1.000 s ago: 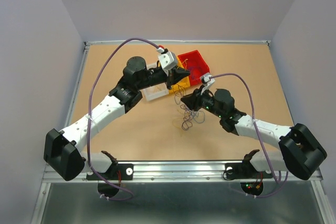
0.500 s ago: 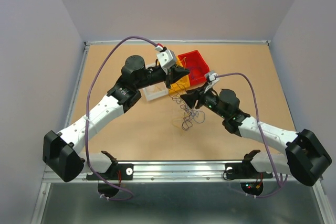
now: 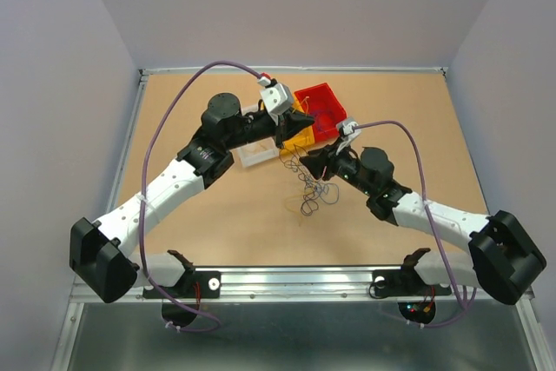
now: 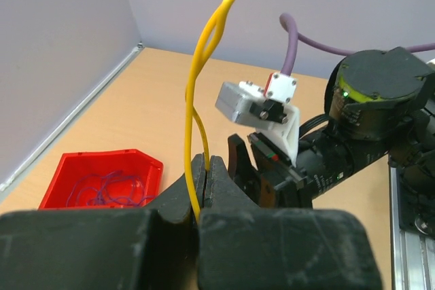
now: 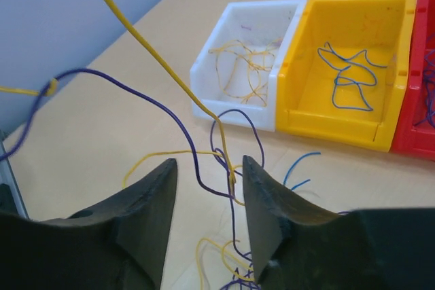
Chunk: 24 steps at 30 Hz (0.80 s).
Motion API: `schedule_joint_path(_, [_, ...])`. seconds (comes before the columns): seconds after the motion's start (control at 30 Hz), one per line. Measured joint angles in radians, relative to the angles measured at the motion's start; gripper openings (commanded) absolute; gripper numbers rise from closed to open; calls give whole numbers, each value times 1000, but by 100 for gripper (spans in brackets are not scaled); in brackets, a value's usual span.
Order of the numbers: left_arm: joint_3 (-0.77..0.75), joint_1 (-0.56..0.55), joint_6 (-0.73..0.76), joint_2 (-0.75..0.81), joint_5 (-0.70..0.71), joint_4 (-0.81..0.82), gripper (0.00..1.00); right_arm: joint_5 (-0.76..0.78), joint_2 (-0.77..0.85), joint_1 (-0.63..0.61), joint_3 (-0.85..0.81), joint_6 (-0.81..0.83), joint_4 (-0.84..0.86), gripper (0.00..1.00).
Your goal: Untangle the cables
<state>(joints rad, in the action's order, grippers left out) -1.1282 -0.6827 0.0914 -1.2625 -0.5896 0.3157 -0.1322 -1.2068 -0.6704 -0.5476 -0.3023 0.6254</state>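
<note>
A tangle of thin cables (image 3: pixel 311 193) in yellow, purple and blue lies on the table in front of the bins. My left gripper (image 3: pixel 291 135) hangs over the yellow bin and is shut on a yellow cable (image 4: pixel 196 100), which loops up above the jaws. My right gripper (image 3: pixel 314 164) is open just above the tangle. In the right wrist view its jaws (image 5: pixel 209 168) straddle a taut yellow cable (image 5: pixel 156 59) and a dark purple cable (image 5: pixel 194 144) that cross between them. I cannot tell whether either cable touches a finger.
Three bins stand side by side at the back: a white bin (image 5: pixel 211 66) with yellow wires, a yellow bin (image 5: pixel 380 32) with a blue wire, and a red bin (image 4: pixel 146 164) with purple wires. A loose blue wire (image 5: pixel 302 164) lies by the yellow bin.
My right gripper has risen a little over the tangle. The left gripper has kept hold of the yellow cable, nearly still.
</note>
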Motion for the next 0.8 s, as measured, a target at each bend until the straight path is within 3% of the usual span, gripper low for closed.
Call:
schedule_joint_path(0.07, [0,-2,0,2,0,-4,0,-3,-19,0,0,1,-5,36])
schedule_joint_path(0.2, [-13,-5,0,3,0,-22,0,-6,-47,0,0,7,-13,11])
schedule_joint_path(0.27, [-21,-5,0,3,5,-27,0,-6,-47,0,0,8,-14,6])
schedule_joint_path(0.47, [-75,-5,24,3,95,-66,0,16,-36,0,5,-11,-14,3])
schedule_joint_path(0.8, [-337,-5,70,-3,233,-150,0,96,11,0,165,-122,-26,2])
